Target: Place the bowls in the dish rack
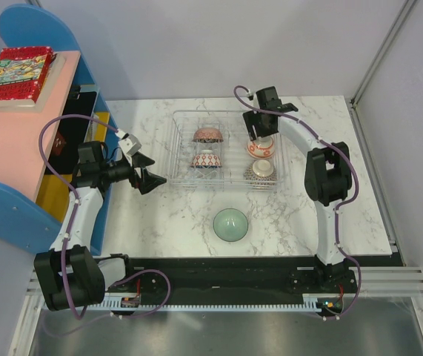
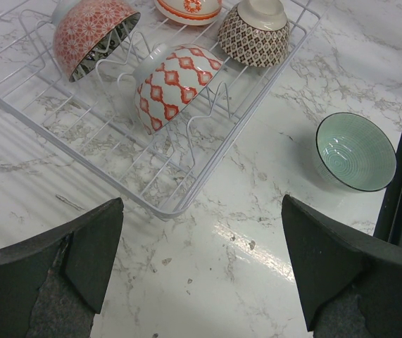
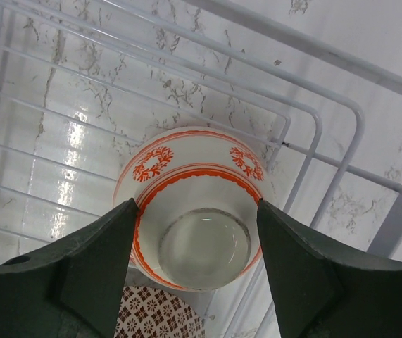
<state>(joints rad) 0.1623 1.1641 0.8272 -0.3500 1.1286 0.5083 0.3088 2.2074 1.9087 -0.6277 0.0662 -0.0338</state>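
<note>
The clear dish rack (image 1: 178,148) lies at the middle of the marble table with several bowls in it: a red floral bowl (image 1: 207,135), an orange-and-white lattice bowl (image 1: 206,160), a white bowl with orange bands (image 1: 260,148) and a brown lattice bowl (image 1: 261,170). My right gripper (image 3: 197,203) hangs over the upturned white bowl (image 3: 193,162), its jaws apart on either side of the bowl's foot. A mint-green bowl (image 1: 231,224) sits on the table in front of the rack. My left gripper (image 2: 202,201) is wide open and empty, high over the table by the rack's near left corner (image 2: 165,208). The mint bowl (image 2: 355,151) lies to its right.
A blue and pink shelf unit (image 1: 18,141) with a patterned book (image 1: 15,74) on top stands along the table's left side, right behind my left arm. The black base rail (image 1: 218,285) runs along the near edge. Grey walls close the back and right.
</note>
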